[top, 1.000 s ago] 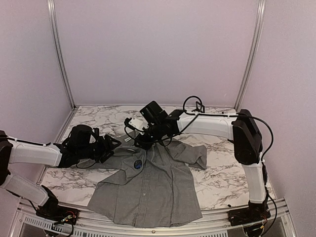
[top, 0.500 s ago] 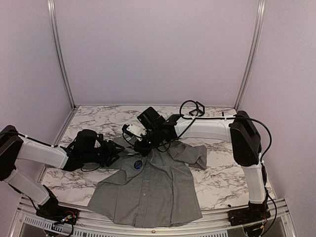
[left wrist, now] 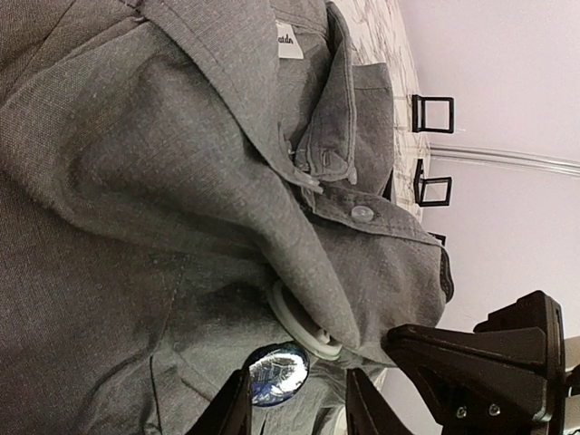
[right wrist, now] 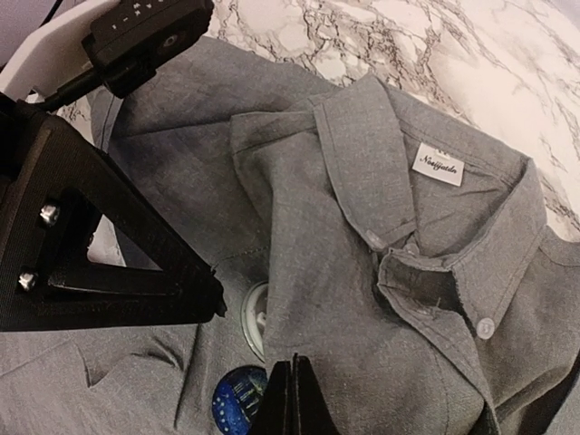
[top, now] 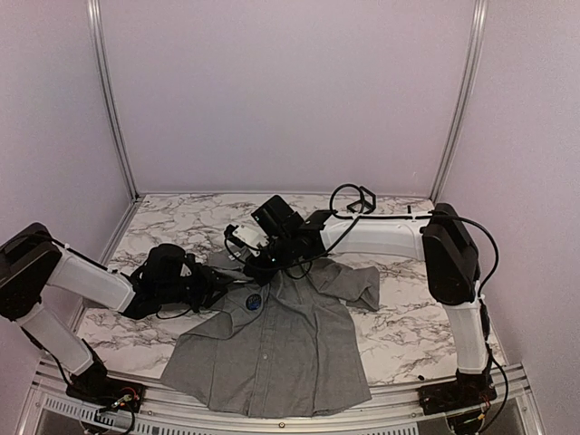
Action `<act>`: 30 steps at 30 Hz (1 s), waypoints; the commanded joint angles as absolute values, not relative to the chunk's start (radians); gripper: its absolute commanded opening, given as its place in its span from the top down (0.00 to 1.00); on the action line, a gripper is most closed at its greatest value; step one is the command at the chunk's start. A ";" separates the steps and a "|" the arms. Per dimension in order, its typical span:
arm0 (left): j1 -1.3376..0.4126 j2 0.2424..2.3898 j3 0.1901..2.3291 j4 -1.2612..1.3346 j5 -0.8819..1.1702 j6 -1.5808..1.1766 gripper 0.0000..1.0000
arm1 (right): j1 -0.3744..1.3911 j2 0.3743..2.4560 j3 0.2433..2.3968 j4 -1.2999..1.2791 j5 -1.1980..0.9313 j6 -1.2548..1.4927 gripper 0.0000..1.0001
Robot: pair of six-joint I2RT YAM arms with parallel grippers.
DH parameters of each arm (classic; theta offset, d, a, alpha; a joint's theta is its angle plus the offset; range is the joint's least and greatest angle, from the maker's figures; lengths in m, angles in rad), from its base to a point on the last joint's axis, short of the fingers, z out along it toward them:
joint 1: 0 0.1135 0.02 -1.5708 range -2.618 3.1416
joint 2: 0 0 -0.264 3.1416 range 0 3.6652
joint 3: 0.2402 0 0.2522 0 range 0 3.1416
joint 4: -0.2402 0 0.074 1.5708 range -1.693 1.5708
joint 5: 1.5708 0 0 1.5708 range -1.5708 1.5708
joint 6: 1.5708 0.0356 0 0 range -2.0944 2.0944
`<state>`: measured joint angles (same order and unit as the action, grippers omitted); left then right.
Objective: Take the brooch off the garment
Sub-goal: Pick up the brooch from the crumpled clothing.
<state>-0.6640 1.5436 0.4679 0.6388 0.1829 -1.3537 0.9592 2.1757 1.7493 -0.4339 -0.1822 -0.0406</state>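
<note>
The garment (top: 272,349), a grey collared shirt, lies spread on the marble table, collar to the back. The brooch (top: 254,302), a shiny blue round pin, sits on its chest. In the left wrist view the brooch (left wrist: 278,373) lies between the fingers of my left gripper (left wrist: 294,412), which stand apart on either side of it. A white ring (left wrist: 297,324) peeks from under a raised fold of the shirt front. My right gripper (right wrist: 292,399) is shut on that fold, just right of the brooch (right wrist: 236,401). My left gripper (top: 224,288) and right gripper (top: 257,273) nearly meet.
The marble table (top: 408,317) is walled by pale panels with metal posts at the back corners. A black cable loop and bracket (top: 361,194) rise over the right arm. The shirt's collar label (right wrist: 439,164) and buttons (left wrist: 362,214) show near the neck.
My left gripper has slid right onto the shirt up to the brooch, its fingers narrowing. My right gripper has dropped slightly and shut on the shirt fold.
</note>
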 commanded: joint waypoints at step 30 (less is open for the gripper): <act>-0.684 1.597 0.504 0.699 0.180 -1.412 0.67 | 0.965 2.176 1.751 -0.425 -0.163 -0.023 1.00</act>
<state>-0.6807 1.6260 0.4900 0.7136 0.1833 -1.4174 0.9592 2.1757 1.7493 -0.4339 -0.1741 -0.0292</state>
